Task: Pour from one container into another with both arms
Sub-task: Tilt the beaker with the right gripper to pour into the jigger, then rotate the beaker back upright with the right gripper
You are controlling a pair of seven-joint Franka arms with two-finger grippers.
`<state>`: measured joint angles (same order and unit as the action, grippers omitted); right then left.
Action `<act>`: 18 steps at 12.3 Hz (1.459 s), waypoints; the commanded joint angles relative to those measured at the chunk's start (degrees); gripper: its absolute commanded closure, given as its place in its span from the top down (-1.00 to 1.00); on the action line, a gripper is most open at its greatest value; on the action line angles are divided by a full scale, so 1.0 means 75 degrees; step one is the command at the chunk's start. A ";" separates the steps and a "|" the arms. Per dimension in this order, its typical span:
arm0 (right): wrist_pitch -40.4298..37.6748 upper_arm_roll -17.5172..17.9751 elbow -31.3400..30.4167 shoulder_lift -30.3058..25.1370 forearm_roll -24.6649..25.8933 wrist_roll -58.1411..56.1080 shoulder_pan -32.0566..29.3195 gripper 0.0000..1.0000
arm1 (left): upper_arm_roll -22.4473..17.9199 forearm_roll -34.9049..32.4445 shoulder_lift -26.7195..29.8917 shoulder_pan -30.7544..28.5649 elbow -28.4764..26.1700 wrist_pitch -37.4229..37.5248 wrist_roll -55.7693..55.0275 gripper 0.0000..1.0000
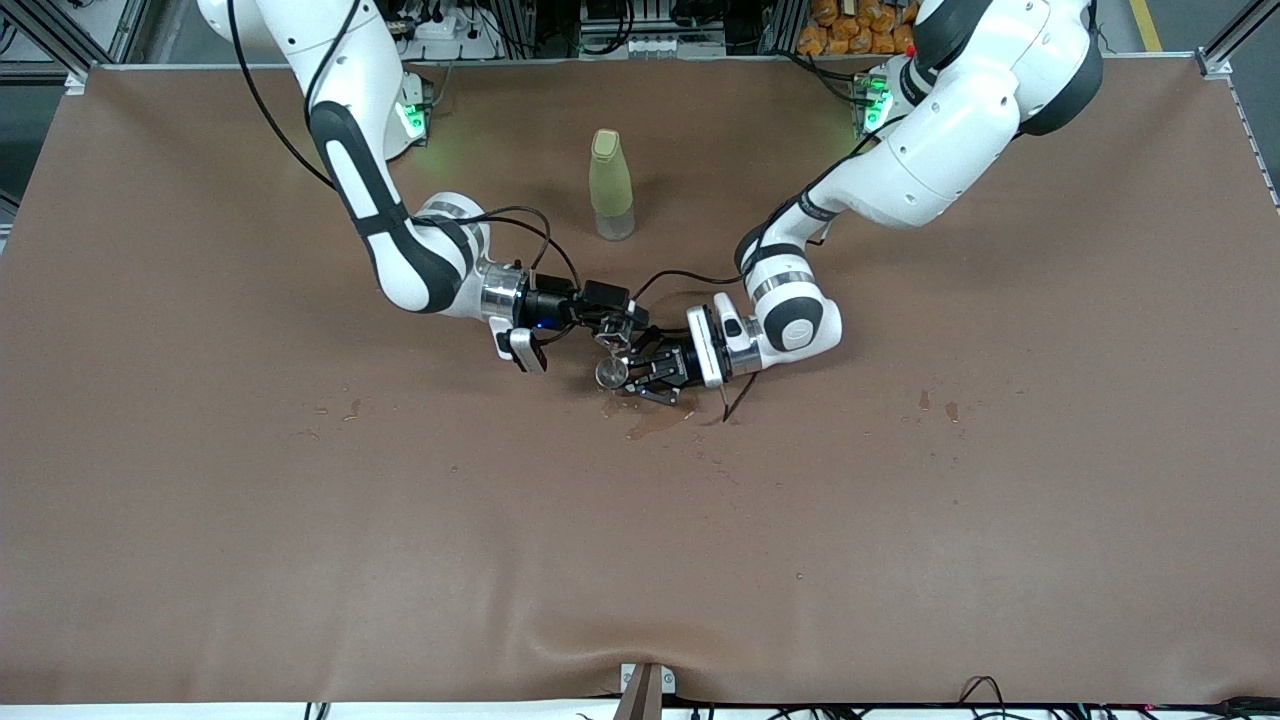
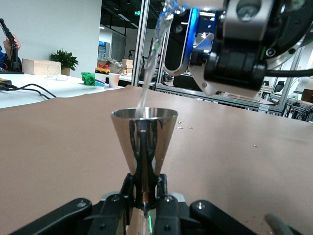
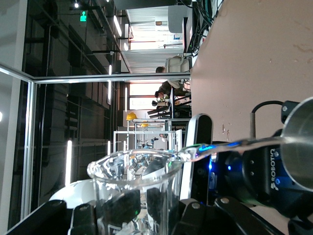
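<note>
— Any lettering I can read from here?

— One word. In my right wrist view, "ROBOTIQ" stands in white on the black body of the left gripper (image 3: 288, 171), just beside the metal cup (image 3: 299, 147) it grips.

— Anything else?

— A green lit sign (image 3: 83, 15) hangs in the hall, well apart from my tool; its marking is too small to read. Nothing more.

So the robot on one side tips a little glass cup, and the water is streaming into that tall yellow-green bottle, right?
Not the bottle. In the left wrist view the stream lands in the small metal cup held by the left gripper. The right gripper does tip the glass cup. The yellow-green bottle stands apart, untouched.
</note>
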<state>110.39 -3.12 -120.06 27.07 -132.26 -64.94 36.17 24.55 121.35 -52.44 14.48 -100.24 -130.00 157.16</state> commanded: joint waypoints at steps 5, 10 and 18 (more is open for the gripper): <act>-0.0141 -0.0042 -0.0036 -0.0200 0.0162 0.1438 0.0040 -1.00 | 0.0183 0.0344 0.0230 -0.0219 -0.0357 0.0083 0.1018 -1.00; -0.0293 -0.0053 0.0011 -0.0188 0.0162 0.2189 -0.0042 -1.00 | 0.0183 0.0251 0.0230 -0.0301 -0.0426 0.0083 0.1041 -1.00; -0.0305 -0.0287 0.0363 -0.0176 0.1554 0.0370 -0.0194 -1.00 | 0.0394 0.0250 0.0265 -0.0477 -0.0579 0.0095 0.1170 -1.00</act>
<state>108.19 -4.67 -117.48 26.96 -123.98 -55.56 35.76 26.08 121.35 -52.15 12.49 -101.81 -129.96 157.63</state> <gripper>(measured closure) 0.846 0.789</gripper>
